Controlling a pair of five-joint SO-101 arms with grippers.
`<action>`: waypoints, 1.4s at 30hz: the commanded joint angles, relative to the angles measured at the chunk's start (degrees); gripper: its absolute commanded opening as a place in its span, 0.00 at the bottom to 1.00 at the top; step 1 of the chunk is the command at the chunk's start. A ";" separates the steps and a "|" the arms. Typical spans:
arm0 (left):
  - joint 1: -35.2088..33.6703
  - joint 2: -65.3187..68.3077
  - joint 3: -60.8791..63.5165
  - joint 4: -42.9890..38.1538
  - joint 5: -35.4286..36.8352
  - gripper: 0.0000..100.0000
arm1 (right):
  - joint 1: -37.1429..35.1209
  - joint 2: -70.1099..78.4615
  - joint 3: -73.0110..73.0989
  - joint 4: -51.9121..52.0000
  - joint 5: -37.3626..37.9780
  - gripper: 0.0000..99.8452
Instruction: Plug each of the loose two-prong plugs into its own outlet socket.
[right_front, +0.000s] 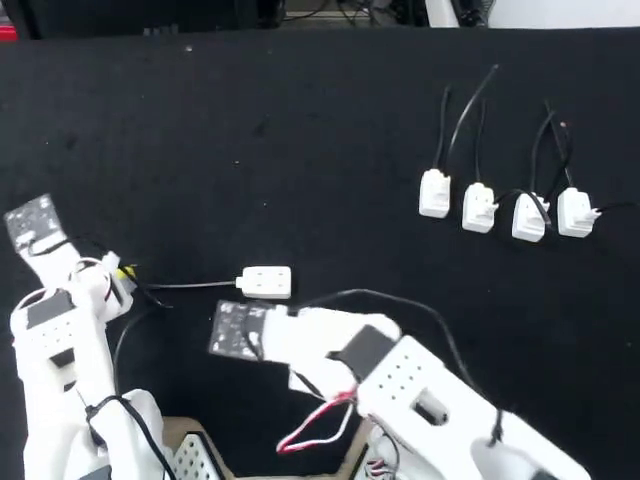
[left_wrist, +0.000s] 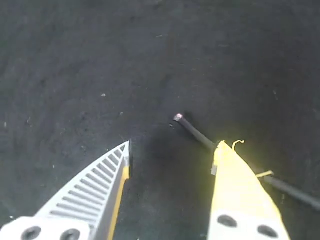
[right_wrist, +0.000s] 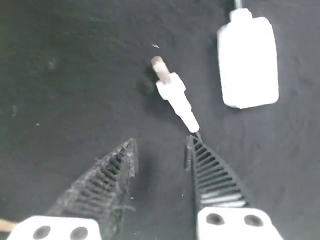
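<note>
- A black tabletop (right_front: 250, 120), matte, with a few pale specks of lint on it
- Toward the right edge, about halfway back, four white corded pieces lie in a row (right_front: 434, 193) (right_front: 479, 208) (right_front: 528, 217) (right_front: 575, 212), their thin black cords trailing toward the far edge
- Near the front edge, left of centre, a white block (right_front: 266, 282) lies flat, with a thin black cord (right_front: 190, 285) running from it toward the left edge
- A small white plug (right_wrist: 175, 95) lies just beside the block, not touching it
</note>
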 joint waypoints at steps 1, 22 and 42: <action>-1.10 -0.70 1.01 -2.64 5.45 0.26 | -1.05 7.43 -5.32 -1.93 9.23 0.15; -1.19 -1.23 0.84 -2.20 5.80 0.26 | -0.97 26.15 -7.52 -21.36 13.98 0.15; 4.44 -1.23 -1.63 -2.20 5.27 0.26 | 12.75 8.48 -22.90 -4.31 -11.34 0.01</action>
